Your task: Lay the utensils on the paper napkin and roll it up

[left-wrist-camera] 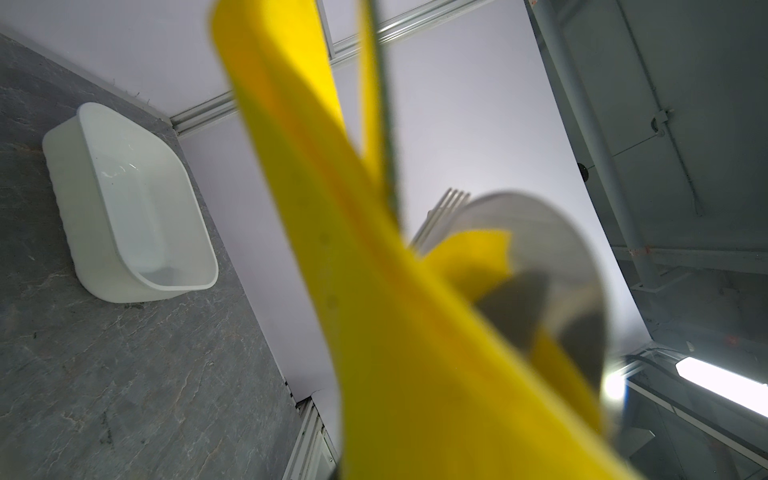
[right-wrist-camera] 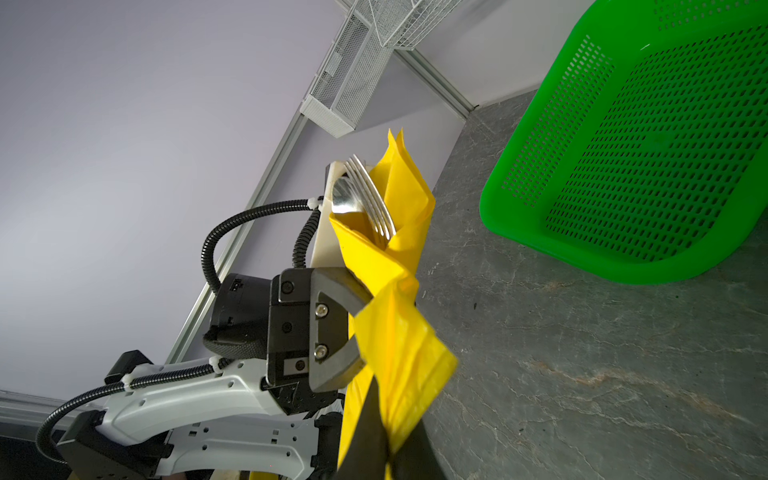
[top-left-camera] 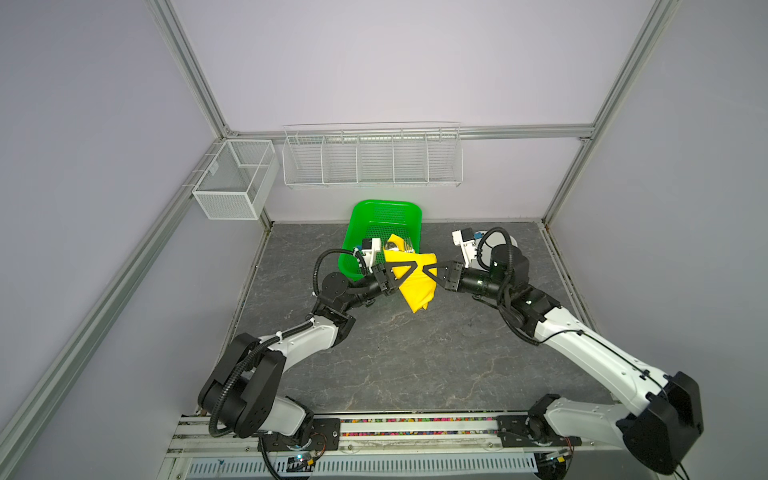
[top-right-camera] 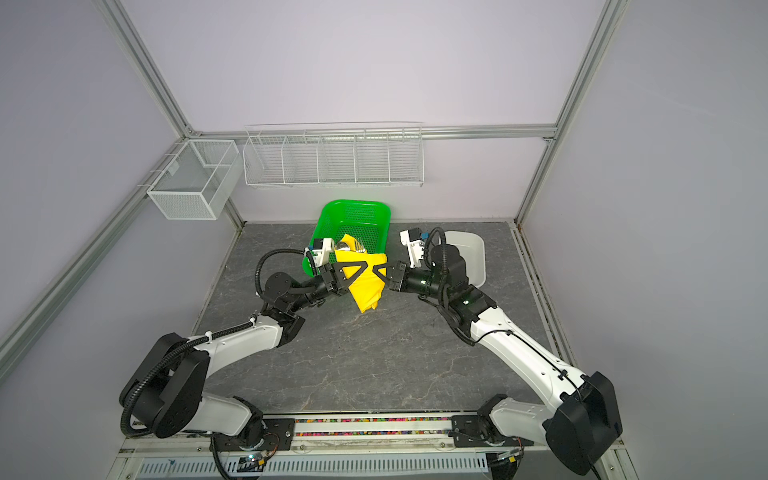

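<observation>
Left gripper and right gripper pinch the paper napkin aloft, its length running near-to-far, utensils pointing toward the green basket, above the grey table.

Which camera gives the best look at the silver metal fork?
The right wrist view: the silver metal fork is sharp, tines sticking out of the yellow paper napkin. In both top views the fork is tiny; the left wrist view shows blurred tines.

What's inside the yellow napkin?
A fork and spoon stick out of one end of the napkin, tines and bowl showing. Their handles are wrapped out of sight. No knife shows; the paper may hide one.
</observation>
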